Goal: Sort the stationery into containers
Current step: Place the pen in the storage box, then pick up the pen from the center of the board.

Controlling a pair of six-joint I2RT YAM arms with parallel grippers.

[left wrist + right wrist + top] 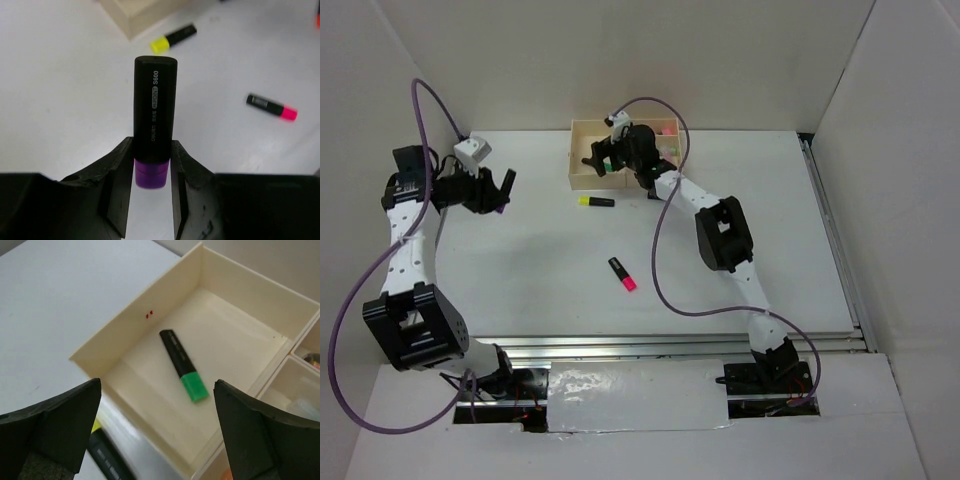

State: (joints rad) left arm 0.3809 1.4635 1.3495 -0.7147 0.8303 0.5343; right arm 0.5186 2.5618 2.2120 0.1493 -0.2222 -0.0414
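The left jaws are pinching the purple-ended highlighter (pixel 155 110). Both fingers (pixel 116 172) press its black barrel just above the purple end, and the black end sticks straight out past the tips. This pair hangs over the left part of the tabletop (pixel 520 290), near its left edge and the white side wall.

The right jaws are spread wide, with nothing between them. They hover over the large compartment (pixel 235 335) of the tray (pixel 582 128). The green-ended highlighter (pixel 183 365) lies flat on that compartment's floor, slantwise below the gap between the jaws. It touches neither finger and sits clear of the walls. The rest of the compartment floor around it is bare. The smaller compartments (pixel 300 387) lie just beyond a thin divider on the right.

The tray sits at the far edge of the tabletop, close to the back wall. Just outside its near wall lies the yellow-ended highlighter (pixel 596 201), flat on the tabletop. The pink-ended highlighter (pixel 622 273) lies further toward the arm bases, well apart from it. Bare tabletop stretches between the left jaws and these two loose markers, and also to the right of the right arm as far as the rail.
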